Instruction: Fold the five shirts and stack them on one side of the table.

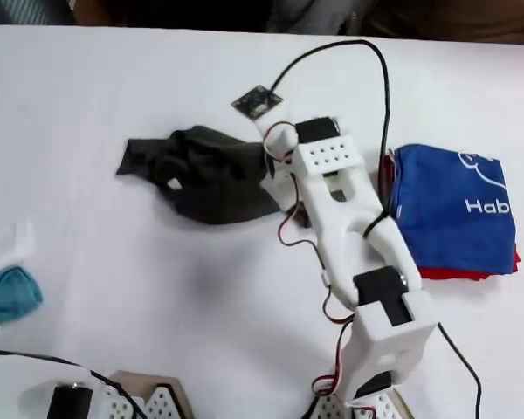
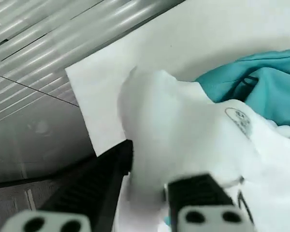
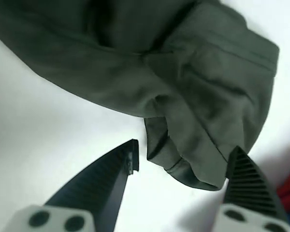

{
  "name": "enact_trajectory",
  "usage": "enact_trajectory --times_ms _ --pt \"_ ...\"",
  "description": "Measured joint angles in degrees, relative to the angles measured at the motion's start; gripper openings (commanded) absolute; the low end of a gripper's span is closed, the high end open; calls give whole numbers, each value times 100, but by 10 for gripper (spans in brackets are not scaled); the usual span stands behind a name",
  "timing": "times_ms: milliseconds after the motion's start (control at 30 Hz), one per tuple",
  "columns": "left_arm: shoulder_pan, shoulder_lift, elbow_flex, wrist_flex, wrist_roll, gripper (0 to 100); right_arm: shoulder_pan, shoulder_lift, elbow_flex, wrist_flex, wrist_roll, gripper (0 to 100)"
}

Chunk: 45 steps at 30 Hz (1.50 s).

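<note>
A crumpled dark green shirt (image 1: 201, 170) lies at the table's middle. My right gripper (image 1: 275, 170) is at its right edge; in the right wrist view the gripper (image 3: 183, 159) is open, its fingers on either side of a fold of the dark shirt (image 3: 183, 82). At the right lies a folded blue shirt (image 1: 454, 205) on top of a red shirt (image 1: 458, 272). A teal shirt (image 1: 9, 294) sits at the left edge. My left gripper (image 2: 150, 179) is shut on a bunched white shirt (image 2: 183, 111), with the teal shirt (image 2: 261, 87) beside it.
The white table (image 1: 157, 70) has free room at the front middle and along the back. The small dark board (image 1: 256, 102) on a black cable is my right wrist camera. The arm bases (image 1: 140, 401) stand at the front edge. Beyond the table's corner is the floor (image 2: 38, 130).
</note>
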Motion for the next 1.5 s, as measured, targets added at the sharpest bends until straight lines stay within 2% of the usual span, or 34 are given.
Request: enact_trajectory --times_ms 100,200,333,500,633,833,900,1033,1100,1267,1500 --pt "26 0 -642 422 273 350 -158 0 0 -141 0 296" --pt "193 0 -1495 1020 563 354 -404 0 0 -343 0 296" --pt "879 -9 -2681 1873 703 354 -870 0 0 -492 0 296" --pt "1793 26 -3042 2057 712 354 -1442 0 44 -677 0 296" --pt "2462 26 -2303 2057 712 354 -1618 114 44 -949 0 296" --pt "3631 35 -378 2057 712 354 -1609 1108 44 -1354 0 282" --pt "4062 35 325 2057 712 354 -1609 1354 44 -1433 0 215" --pt "5002 35 1407 2057 712 354 -1565 1433 18 -1495 0 9" --pt "5521 35 1670 2057 712 354 -1556 1433 -79 -1495 0 35" --pt "6488 35 1846 2057 712 354 -1565 1187 -422 -1152 0 21" --pt "6690 35 1846 2022 712 354 -1565 -123 -1864 -378 0 21"
